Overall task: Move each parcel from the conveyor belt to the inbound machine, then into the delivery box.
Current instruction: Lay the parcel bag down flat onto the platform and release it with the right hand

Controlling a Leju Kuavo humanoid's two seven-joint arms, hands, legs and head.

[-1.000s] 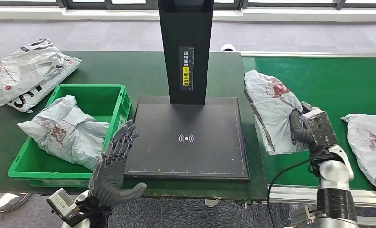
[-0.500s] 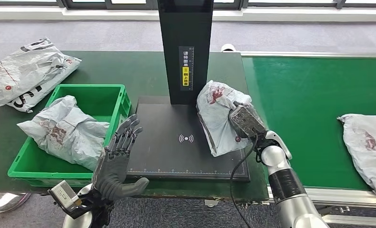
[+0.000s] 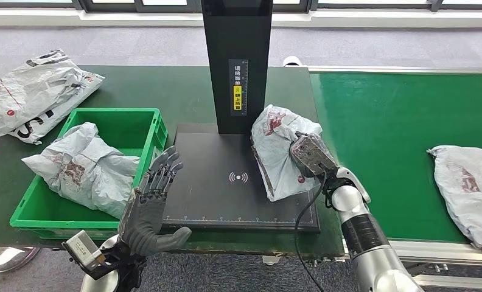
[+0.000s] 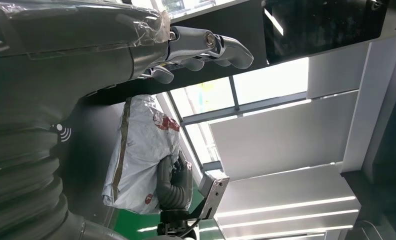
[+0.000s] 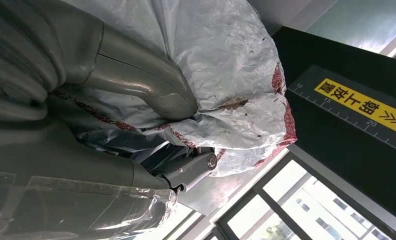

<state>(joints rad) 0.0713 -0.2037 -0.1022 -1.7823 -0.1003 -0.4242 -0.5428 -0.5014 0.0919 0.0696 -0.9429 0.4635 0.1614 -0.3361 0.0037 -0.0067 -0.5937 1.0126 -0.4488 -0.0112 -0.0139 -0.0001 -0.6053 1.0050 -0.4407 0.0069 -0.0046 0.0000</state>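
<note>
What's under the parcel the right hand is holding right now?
The parcel held by the right hand lies over the right part of the inbound machine's black platform, beside the column. The platform surface beneath it is covered, so contact cannot be confirmed.

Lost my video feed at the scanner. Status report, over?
Right hand grips parcel on the inbound machine platform. Left hand open, raised beside green box. Another parcel waits on belt. Nothing blocking.

bright, even, sharp; windows glare in wrist views.
</note>
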